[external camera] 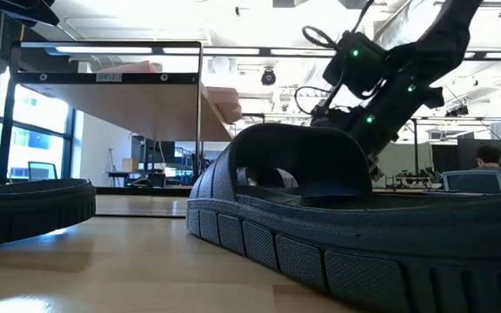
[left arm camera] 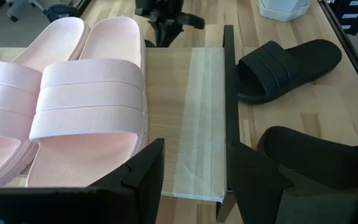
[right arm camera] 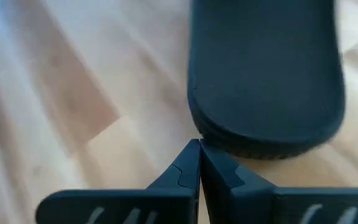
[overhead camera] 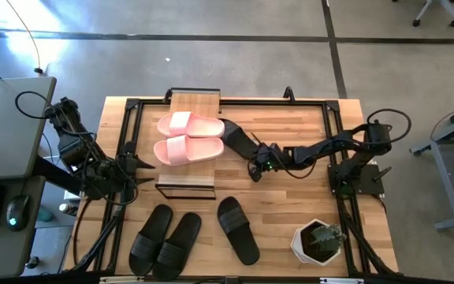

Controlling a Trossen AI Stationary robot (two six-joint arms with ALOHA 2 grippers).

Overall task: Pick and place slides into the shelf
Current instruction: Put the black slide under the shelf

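Right gripper (overhead camera: pixel 256 170) at table centre, fingers pressed together, holding nothing. Matte black slide sandal (overhead camera: pixel 238 138) just beyond its tips, touching or nearly so, long axis running diagonally from there up to the pale pink pair (overhead camera: pixel 189 137) on the low wooden-topped black-framed shelf (overhead camera: pixel 194 104). Right arm nearer. Left gripper (overhead camera: pixel 142 170) waiting left of the shelf, fingers apart.
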